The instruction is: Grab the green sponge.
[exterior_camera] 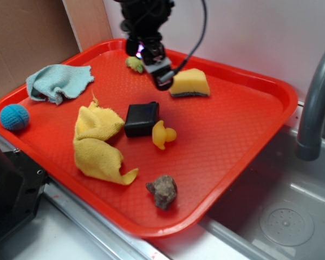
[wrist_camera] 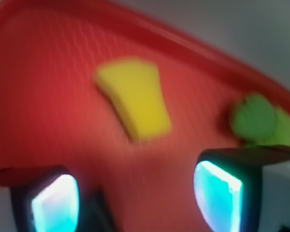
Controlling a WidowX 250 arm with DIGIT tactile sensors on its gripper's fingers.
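On the red plastic tray (exterior_camera: 244,135), going left to right in the exterior view: a blue knitted ball (exterior_camera: 14,117) sits at the far left edge, a crumpled pale blue cloth (exterior_camera: 58,82) lies just behind it, then a bunched yellow terry cloth (exterior_camera: 99,143), a black rectangular block (exterior_camera: 141,119) touching a small yellow rubber duck (exterior_camera: 163,135), and a brown rough stone (exterior_camera: 163,190) nearer the front rim. A fuzzy green plush toy (exterior_camera: 134,64) lies near the back rim, partly behind the arm. The fingers (exterior_camera: 160,75) hang above the tray, empty and spread apart — the blurred wrist view shows 2 separated pads (wrist_camera: 217,195). The wedge-shaped yellow sponge with a dark scouring face (exterior_camera: 189,83) rests just right of them, untouched. A grey faucet (exterior_camera: 316,103) stands beyond the tray.
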